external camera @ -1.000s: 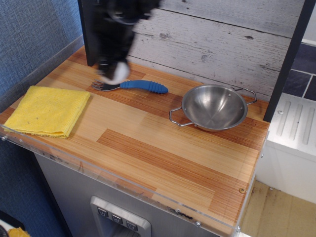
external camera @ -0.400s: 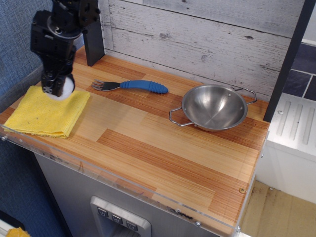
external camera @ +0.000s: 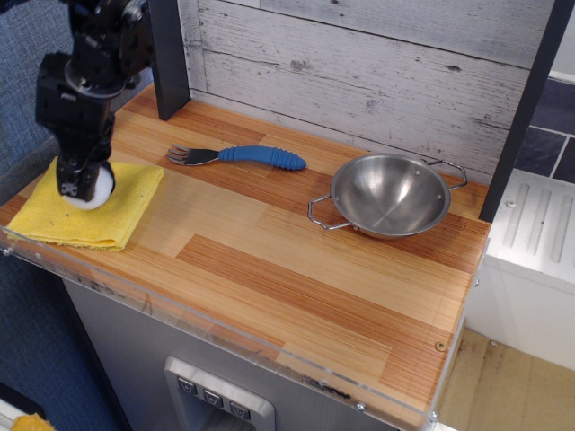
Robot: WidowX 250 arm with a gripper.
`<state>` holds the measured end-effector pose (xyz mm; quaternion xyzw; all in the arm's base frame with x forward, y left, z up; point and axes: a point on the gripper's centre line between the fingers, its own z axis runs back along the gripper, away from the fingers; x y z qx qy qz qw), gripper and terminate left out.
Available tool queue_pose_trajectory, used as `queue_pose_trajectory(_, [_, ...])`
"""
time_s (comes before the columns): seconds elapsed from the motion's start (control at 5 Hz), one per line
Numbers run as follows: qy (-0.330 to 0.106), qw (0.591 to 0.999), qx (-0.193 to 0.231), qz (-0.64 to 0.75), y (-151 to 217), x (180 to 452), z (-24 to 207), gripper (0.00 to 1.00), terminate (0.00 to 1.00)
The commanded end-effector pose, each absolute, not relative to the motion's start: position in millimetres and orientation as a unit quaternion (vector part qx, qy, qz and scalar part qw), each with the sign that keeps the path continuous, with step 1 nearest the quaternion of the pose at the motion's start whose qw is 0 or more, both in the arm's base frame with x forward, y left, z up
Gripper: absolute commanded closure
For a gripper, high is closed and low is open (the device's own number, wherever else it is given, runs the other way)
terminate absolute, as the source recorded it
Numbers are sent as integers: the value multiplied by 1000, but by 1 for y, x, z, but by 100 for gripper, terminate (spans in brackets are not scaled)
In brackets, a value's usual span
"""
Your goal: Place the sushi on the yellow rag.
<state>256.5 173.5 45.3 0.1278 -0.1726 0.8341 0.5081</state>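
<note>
At the far left, the gripper [external camera: 79,190] hangs low over the yellow rag [external camera: 85,215], its black fingers closed on the sushi [external camera: 93,190]. Only the white, rounded side of the rice ball shows below and to the right of the fingers; its dark band is not visible from here. The sushi sits right at the surface of the cloth, over its middle, but I cannot tell whether it is already resting on the rag or just above it.

By my reading, the carry is finished and the task is near its end: the sushi is in the right place, and what is left is to let it settle on the cloth, open the fingers and lift the arm clear. The soft folded cloth should keep the round ball from rolling far, though a quick release might nudge it toward the rag's edge.

Further right on the wooden counter [external camera: 296,269], a fork [external camera: 238,156] with a blue handle lies near the back wall. Right of that, well apart from the rag, stands a steel bowl [external camera: 389,194] with two wire handles; nothing shows inside it.
</note>
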Motion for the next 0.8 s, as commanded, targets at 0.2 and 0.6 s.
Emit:
queue_pose_trajectory(0.2, [-168,496,112,844,168,241,54,0,0])
queue_pose_trajectory(0.6, [-208,506,110,830,166,248,79,0,0])
